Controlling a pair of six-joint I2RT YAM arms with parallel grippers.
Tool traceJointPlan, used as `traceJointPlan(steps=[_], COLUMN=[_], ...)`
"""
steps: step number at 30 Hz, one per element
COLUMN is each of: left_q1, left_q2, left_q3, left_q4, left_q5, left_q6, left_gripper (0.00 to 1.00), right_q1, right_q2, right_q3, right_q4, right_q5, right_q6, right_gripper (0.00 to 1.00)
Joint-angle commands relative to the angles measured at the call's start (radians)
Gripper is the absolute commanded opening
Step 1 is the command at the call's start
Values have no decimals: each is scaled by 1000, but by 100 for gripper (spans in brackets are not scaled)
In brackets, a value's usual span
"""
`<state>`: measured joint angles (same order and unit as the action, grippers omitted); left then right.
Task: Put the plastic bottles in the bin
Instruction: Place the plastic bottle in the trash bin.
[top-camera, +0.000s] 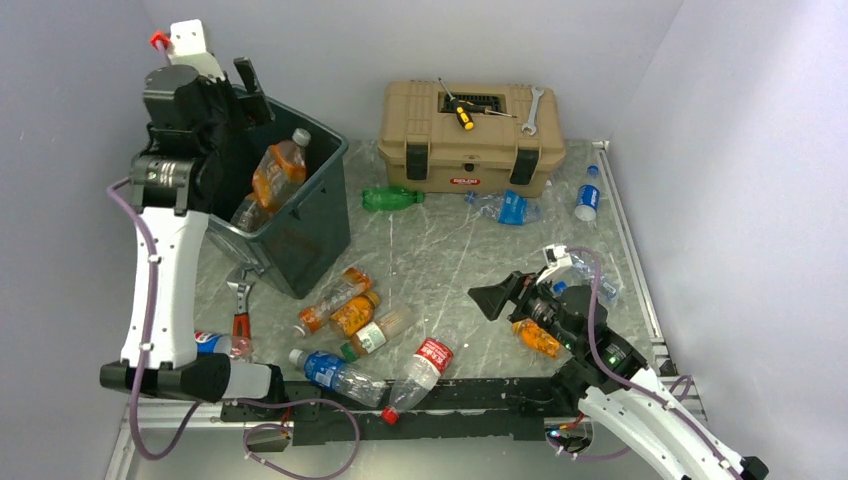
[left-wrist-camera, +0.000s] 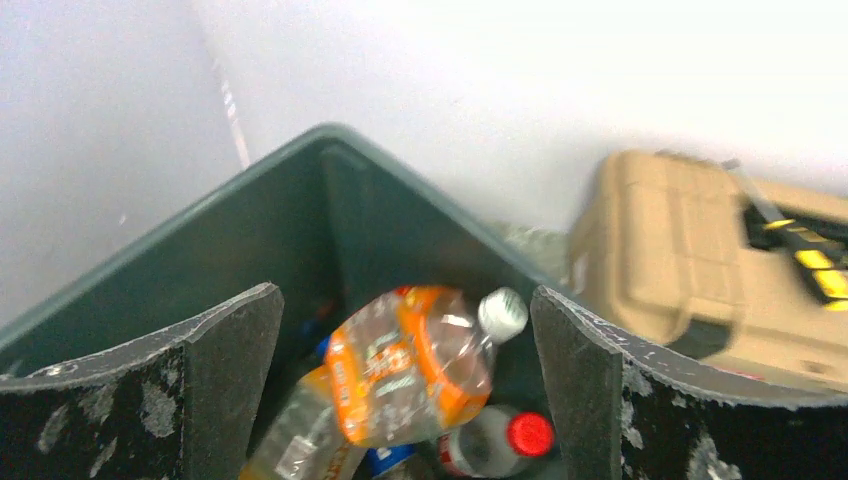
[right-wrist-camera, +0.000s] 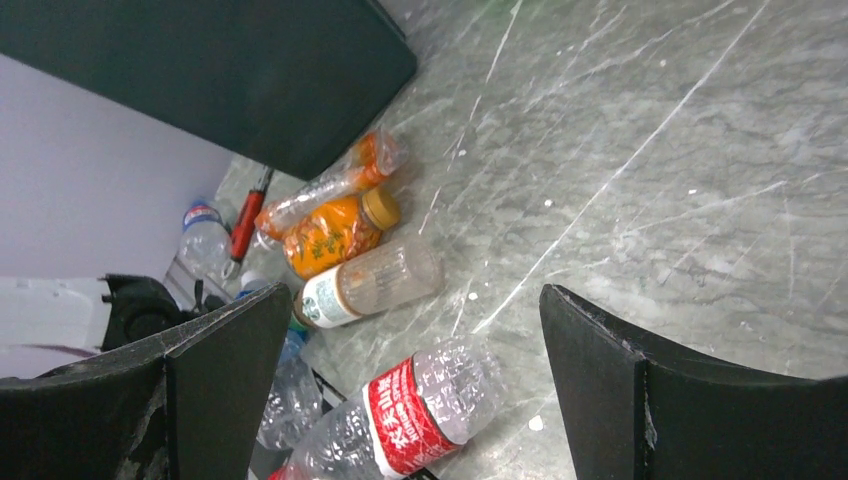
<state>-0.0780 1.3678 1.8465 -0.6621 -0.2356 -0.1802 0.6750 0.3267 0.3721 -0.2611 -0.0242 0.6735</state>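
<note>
Our left gripper fills the foreground of its wrist view, its two scuffed black fingers standing wide apart with nothing between them. It hangs over the tall dark green square plastic bin, which stands at the far left of the grey marbled table. Directly below the gap lies a clear plastic bottle with an orange label and white cap, resting on others inside the bin. Beside it we see a clear bottle with a red cap.

Our right gripper is likewise spread wide and empty, hovering above the table at the near right. A small orange bottle lies on the table beside that wrist. Past the fingers we see three bottles clustered near the bin's foot: a crushed clear-and-orange bottle, an orange bottle with a tan cap and a clear bottle with a white label. Nearer lies a red-labelled clear bottle, with a blue-labelled clear bottle close by at the table's front edge.

Farther off, a green bottle and a crushed blue-labelled bottle lie in front of the tan plastic toolbox with black latches. A yellow-handled screwdriver and a silver wrench rest on its lid. A red-handled wrench lies beside the bin.
</note>
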Motion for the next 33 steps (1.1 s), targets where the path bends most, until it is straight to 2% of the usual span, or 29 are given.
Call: traceJointPlan(steps=[1, 6, 10, 14, 16, 22, 26, 29, 33], left_q1=[-60, -355, -529, -703, -758, -789, -788, -788, -791], left_q2=[-73, -115, -92, -93, -109, -253, -342, -399, -452], left_q3=[109, 133, 129, 8, -79, -449, -622, -711, -790], left_q4=[15, -5, -88, -88, -57, 161, 247, 291, 347], left_q5=[178, 150, 142, 104, 134, 291, 350, 344, 287], left_q6=[-5, 108, 154, 244, 278, 333, 320, 319, 312], left_gripper=[100, 100, 99, 99, 100, 99, 99, 100, 99], right_q1=[1, 1, 1, 1, 3, 37, 90, 99, 100], right_q2=[24, 71, 115, 210, 275, 407, 419, 436, 415], right_q3=[82, 154, 182, 194, 194, 142, 98, 67, -36], right_q4=[-6, -52, -62, -75, -84, -41, -48, -81, 10], right_q5=[72, 65, 33, -39, -80, -221, -217, -198, -191], right_q6=[-4, -105, -160, -160, -152, -63, 44, 162, 381], right_gripper=[100, 100, 100, 100, 100, 100, 100, 100, 100])
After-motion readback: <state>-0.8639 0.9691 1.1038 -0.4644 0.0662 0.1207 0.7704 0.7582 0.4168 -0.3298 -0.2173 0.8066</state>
